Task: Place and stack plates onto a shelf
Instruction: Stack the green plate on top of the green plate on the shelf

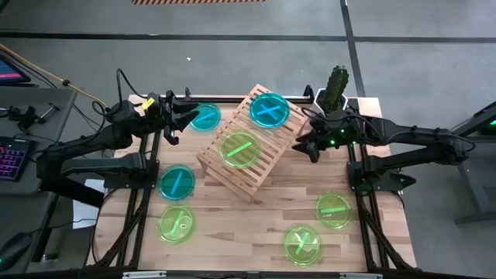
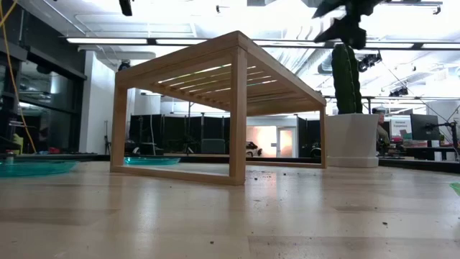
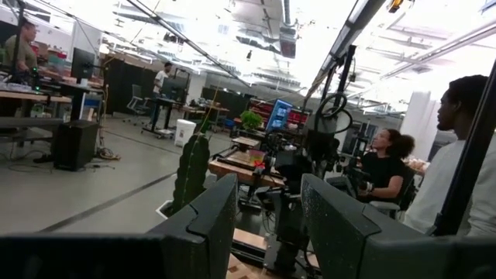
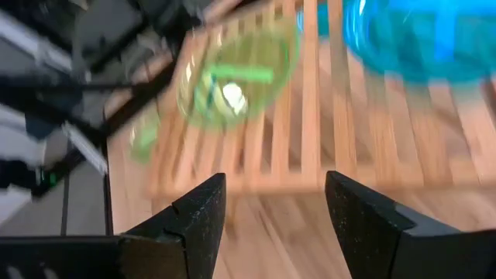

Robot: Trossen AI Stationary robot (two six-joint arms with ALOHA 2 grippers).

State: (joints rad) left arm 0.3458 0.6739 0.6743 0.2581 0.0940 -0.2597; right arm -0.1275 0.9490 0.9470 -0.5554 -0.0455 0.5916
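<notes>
Plates on the light wooden slatted shelf (image 1: 246, 147): one teal-blue translucent plate (image 1: 269, 110), one lime-green translucent plate (image 1: 239, 149). Right gripper (image 1: 307, 143) is held beside the shelf, fingers apart, empty. Left gripper (image 1: 186, 118) is seen near another teal plate (image 1: 205, 117), fingers apart.

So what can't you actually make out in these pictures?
- Low view: plates on top of the shelf are hidden by its own slats.
- Right wrist view: the green plate and blue plate are smeared; the blue one's mark is only partly visible.
- Left wrist view: the table is cut off behind the left gripper.
</notes>
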